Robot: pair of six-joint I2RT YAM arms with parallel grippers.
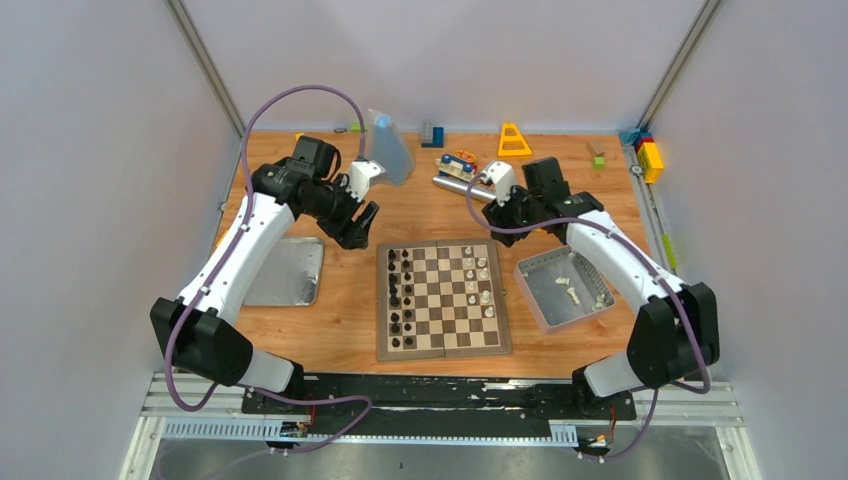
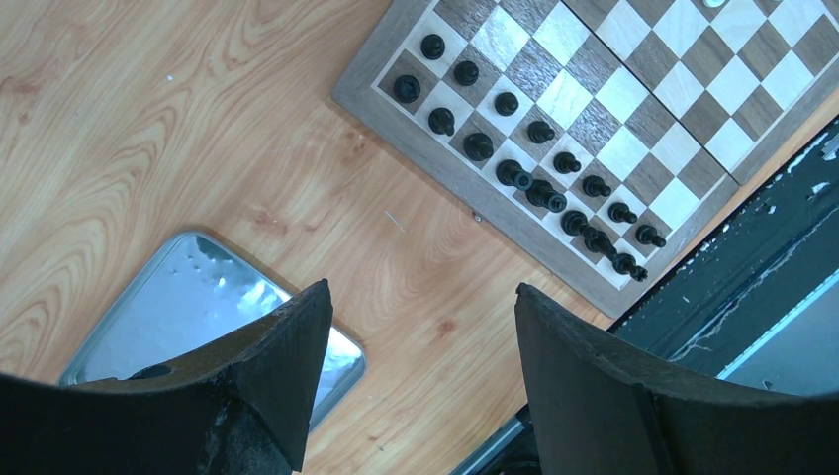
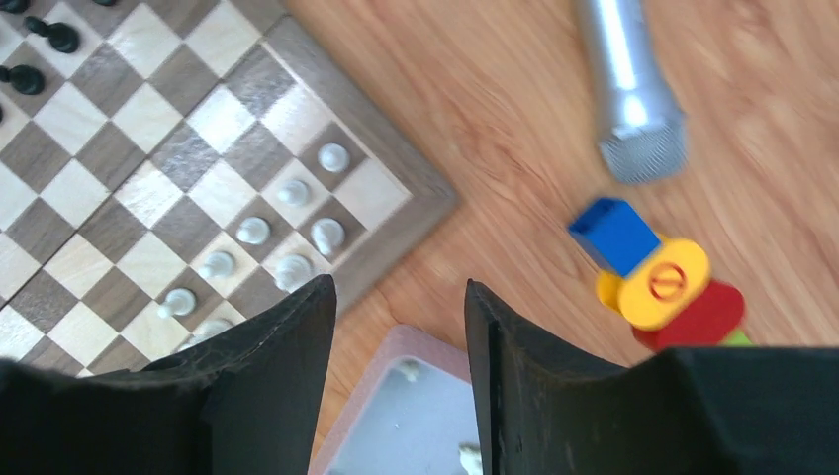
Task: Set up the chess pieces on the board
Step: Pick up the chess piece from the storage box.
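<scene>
We are holding our left gripper point(image 2: 420, 297) wide open and our right gripper point(image 3: 401, 287) partly open, both gripping nothing. White chess pieces point(image 3: 294, 193) are standing along the board's point(image 1: 443, 345) right side, and a few are lying in the tin point(image 1: 545, 290).

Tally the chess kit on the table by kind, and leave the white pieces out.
board: 1
black pieces: 16, all on the board
metal tin: 1
metal lid: 1
Total: 19
</scene>
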